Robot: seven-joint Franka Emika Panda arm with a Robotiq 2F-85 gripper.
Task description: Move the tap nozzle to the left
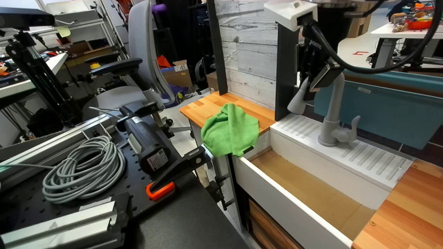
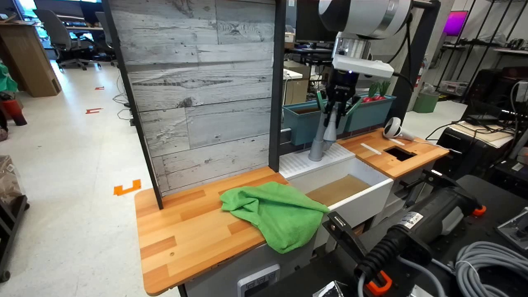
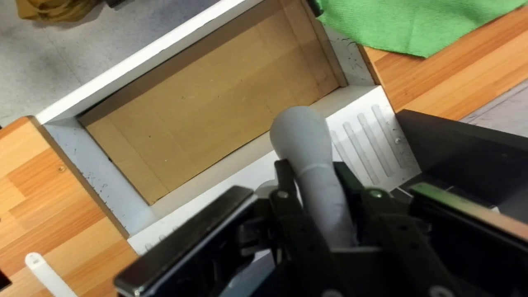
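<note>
The tap nozzle (image 1: 335,100) is a matte grey arched spout standing on the white ledge behind the sink; it also shows in an exterior view (image 2: 317,142). Its round base carries a small side lever (image 1: 353,129). The flared spout head hangs down, and in the wrist view the nozzle (image 3: 303,134) points up the picture near the sink's rear wall. My gripper (image 3: 312,169) has one black finger on each side of the spout just behind the head and is closed around it. The gripper also shows in both exterior views (image 1: 310,89) (image 2: 333,117). The top of the arch is hidden by the gripper.
The white sink (image 1: 294,204) has a brown cardboard bottom. A green cloth (image 1: 230,129) hangs over the wooden counter (image 1: 204,107) at one side. A black post (image 1: 286,69) rises close to the spout. Teal planters (image 1: 384,114) stand behind the tap.
</note>
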